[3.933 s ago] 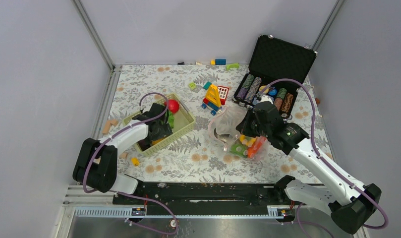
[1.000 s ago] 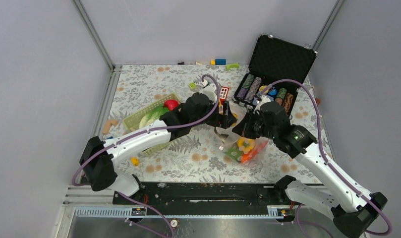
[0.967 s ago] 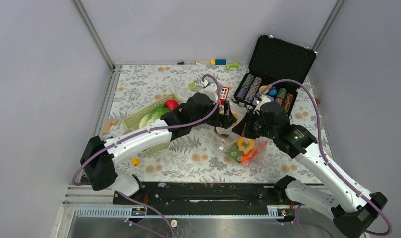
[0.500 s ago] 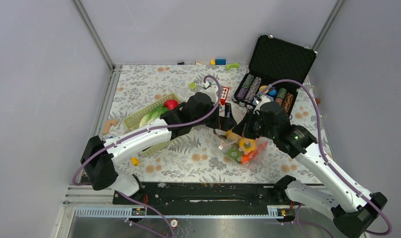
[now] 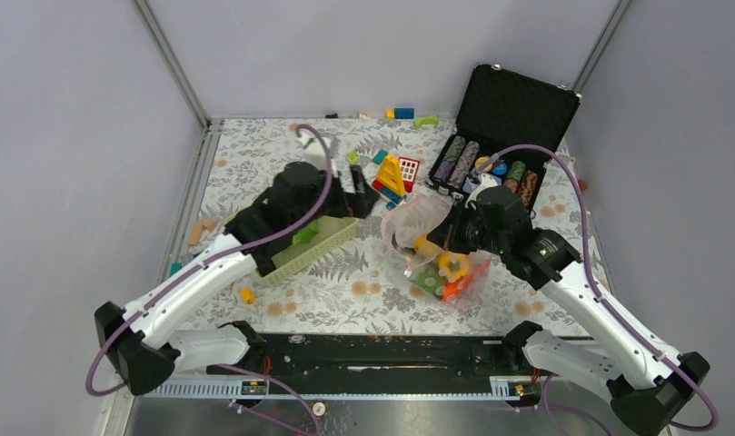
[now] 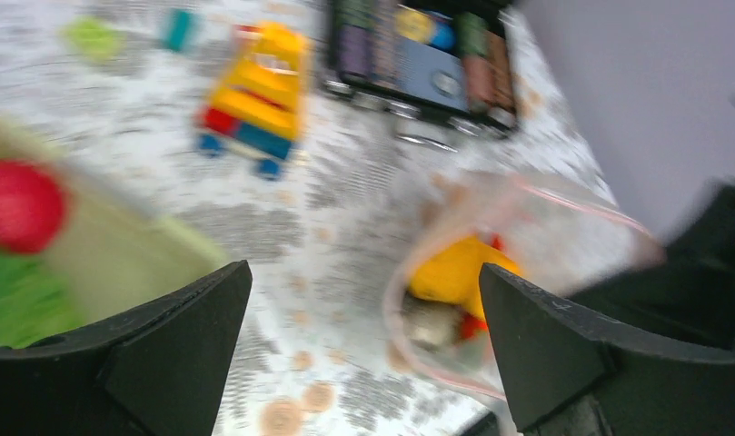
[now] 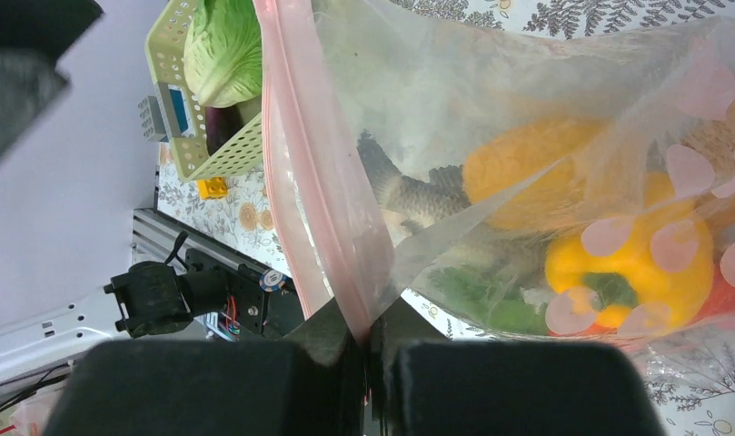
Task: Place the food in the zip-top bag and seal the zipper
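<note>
The right gripper (image 7: 368,338) is clenched on the zipper (image 7: 300,182) of the zip-top bag (image 5: 416,218), which sits right of the worktop's middle with food (image 7: 629,263) inside. The left gripper (image 6: 363,345) gapes empty over the basket (image 5: 320,243), left of the middle.

Free gap between basket (image 5: 320,245) and bag (image 5: 416,218)

My right gripper (image 5: 443,238) pinches the zip-top bag (image 5: 416,216) by its mouth, right of the middle of the table (image 5: 363,292), food (image 5: 452,266) inside, while my left gripper (image 5: 362,197) hangs over the far corner of the basket (image 5: 320,243).
</note>
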